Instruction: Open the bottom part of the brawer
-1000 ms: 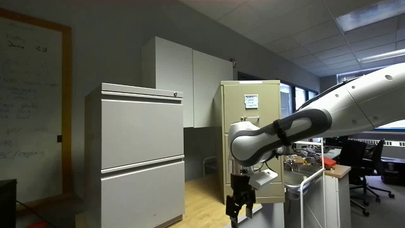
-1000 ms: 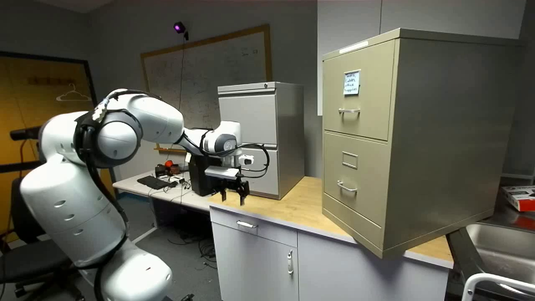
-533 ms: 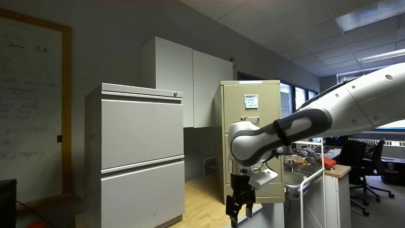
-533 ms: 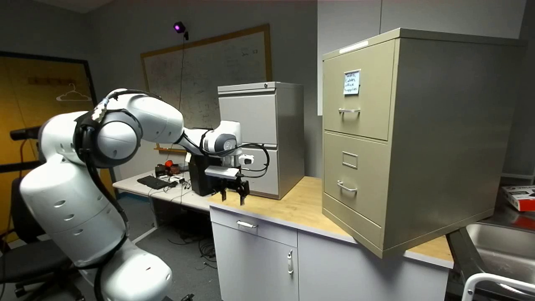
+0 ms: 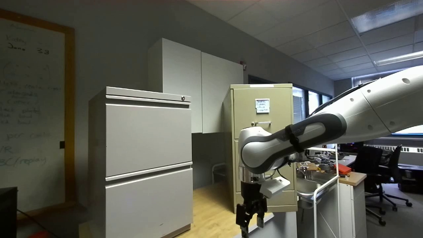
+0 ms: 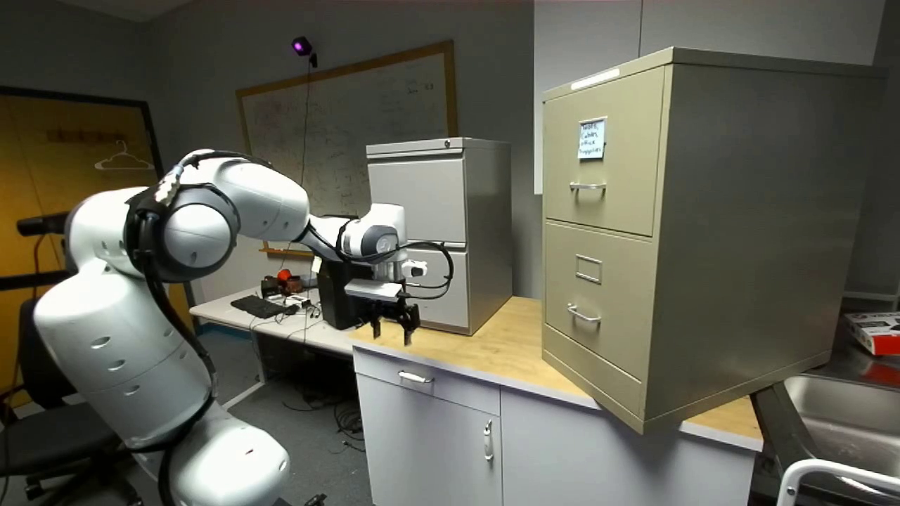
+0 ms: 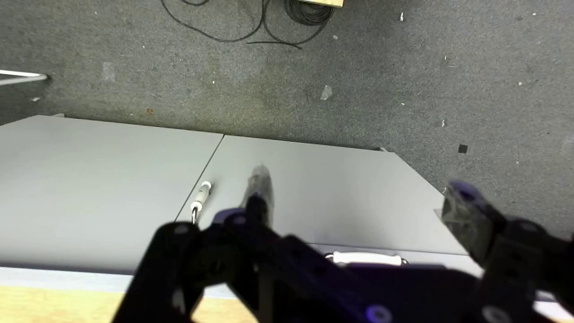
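Observation:
The brawer, a beige metal filing cabinet, stands on the counter's right part and also shows in an exterior view. Its bottom part, a plain drawer front with a small metal handle, is shut. The paper-labelled top drawer is shut too. My gripper points down, open and empty, over the counter's front edge, left of the beige cabinet and apart from it. It also shows in an exterior view, where the arm hides much of the lower drawer. In the wrist view the open fingers hold nothing.
A grey two-drawer cabinet stands behind my gripper. Below the wooden counter are a grey drawer with a handle and cupboard doors. A sink and a white rail lie at right.

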